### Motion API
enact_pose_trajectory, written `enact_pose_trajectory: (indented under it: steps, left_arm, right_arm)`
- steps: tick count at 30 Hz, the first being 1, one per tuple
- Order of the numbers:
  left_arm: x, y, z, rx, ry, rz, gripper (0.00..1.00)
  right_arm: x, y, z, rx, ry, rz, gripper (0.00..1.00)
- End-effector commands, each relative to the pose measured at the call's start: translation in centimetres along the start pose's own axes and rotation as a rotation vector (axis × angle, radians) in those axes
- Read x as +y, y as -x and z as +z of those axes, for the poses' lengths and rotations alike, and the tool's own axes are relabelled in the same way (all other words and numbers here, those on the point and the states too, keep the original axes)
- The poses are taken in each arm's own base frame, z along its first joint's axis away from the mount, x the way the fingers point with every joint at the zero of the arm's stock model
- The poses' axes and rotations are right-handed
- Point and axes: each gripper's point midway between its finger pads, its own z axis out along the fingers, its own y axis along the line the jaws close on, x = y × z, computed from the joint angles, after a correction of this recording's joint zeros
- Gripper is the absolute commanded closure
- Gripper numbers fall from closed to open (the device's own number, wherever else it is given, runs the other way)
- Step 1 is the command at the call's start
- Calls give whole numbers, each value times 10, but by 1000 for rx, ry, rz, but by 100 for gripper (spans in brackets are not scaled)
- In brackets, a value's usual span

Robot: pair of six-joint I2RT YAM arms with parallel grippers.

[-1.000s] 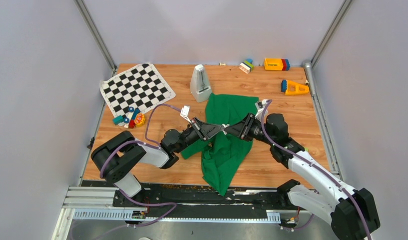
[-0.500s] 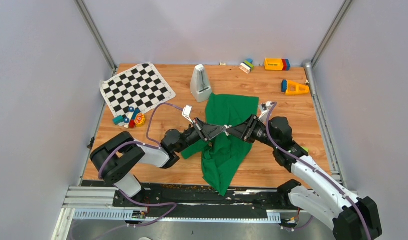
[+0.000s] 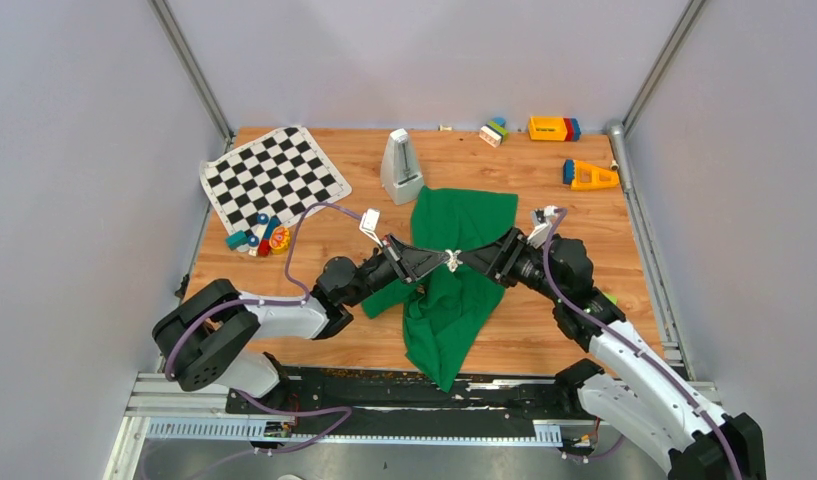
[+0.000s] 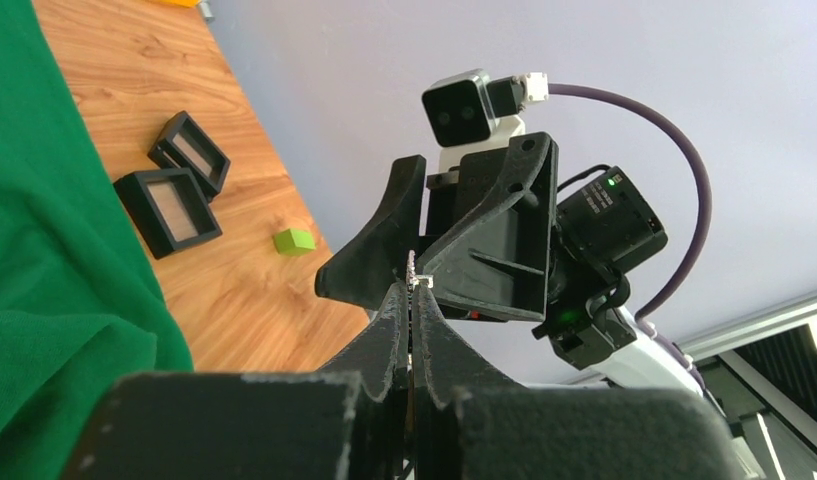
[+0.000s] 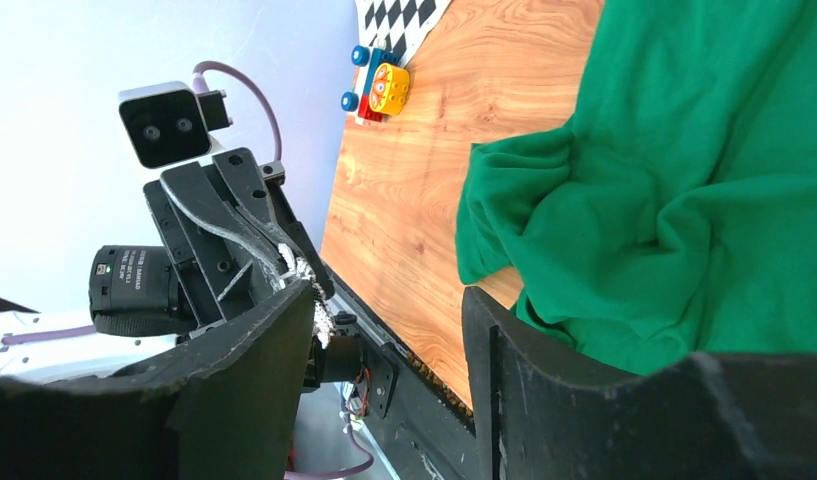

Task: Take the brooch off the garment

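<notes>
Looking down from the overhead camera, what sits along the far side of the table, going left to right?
chequered mat → metronome → striped block → yellow block → orange wedge

Robotics lab test cell. Wood-grain table [image 3: 584, 230] walled by plain pale panels [image 3: 84, 150] on aluminium corner posts [image 3: 189, 65]. Arms bolted to slotted metal rail [image 3: 184, 395], purple cables [image 4: 584, 93] exposed. Props scattered: chequered mat [image 3: 274, 175] beyond left gripper [image 3: 442, 260], toy blocks [image 3: 554, 128] beyond right gripper [image 3: 462, 262].
</notes>
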Motion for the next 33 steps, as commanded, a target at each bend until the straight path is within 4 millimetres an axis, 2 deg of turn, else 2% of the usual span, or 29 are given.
enact_pose_trajectory:
  steps: [1, 9, 13, 15, 16, 17, 18, 19, 20, 21, 22, 25, 28, 30, 31, 32, 33]
  left_arm:
    - [-17, 8, -2, -27, -39, 36, 100]
    - [-16, 8, -2, -20, -20, 51, 100]
    - [-7, 0, 1, 34, 32, 66, 100]
    - [19, -14, 2, 108, 153, 64, 100]
    - [20, -15, 4, 122, 171, 78, 100]
    - [37, -23, 0, 156, 247, 76, 100]
    - [38, -22, 3, 165, 265, 95, 100]
    - [55, -28, -4, 198, 344, 113, 100]
    - [57, -25, -1, 203, 367, 127, 100]
    - [72, -28, -8, 223, 441, 150, 100]
    - [75, -25, -7, 220, 466, 160, 100]
    - [105, -20, -17, 211, 581, 176, 100]
    - [127, -17, -15, 232, 619, 154, 100]
    - [152, -25, -13, 299, 645, 119, 100]
    - [160, -16, -11, 300, 662, 117, 100]
    - [177, -19, -19, 338, 713, 93, 100]
    - [188, -3, -22, 317, 748, 97, 100]
  right_arm:
    - [-11, 8, -5, -53, -65, -2, 43]
    - [-10, 10, -9, -66, -73, -19, 41]
    - [-27, 18, -16, -107, -196, -24, 39]
    - [-43, 24, -24, -149, -299, -9, 38]
    - [-52, 26, -30, -173, -354, 6, 38]
    - [-62, 29, -35, -200, -409, 22, 38]
    - [-72, 33, -42, -238, -468, 40, 37]
    - [-80, 34, -48, -260, -517, 53, 37]
    - [-87, 36, -55, -282, -561, 60, 37]
    - [-94, 37, -61, -303, -606, 69, 37]
    - [-103, 37, -69, -321, -662, 77, 33]
    - [-116, 41, -82, -361, -747, 73, 29]
    - [-122, 42, -86, -377, -779, 74, 29]
    - [-125, 42, -88, -384, -793, 75, 29]
    - [-126, 42, -88, -388, -800, 76, 30]
    - [-127, 43, -89, -392, -806, 74, 30]
    - [-129, 44, -90, -399, -816, 74, 30]
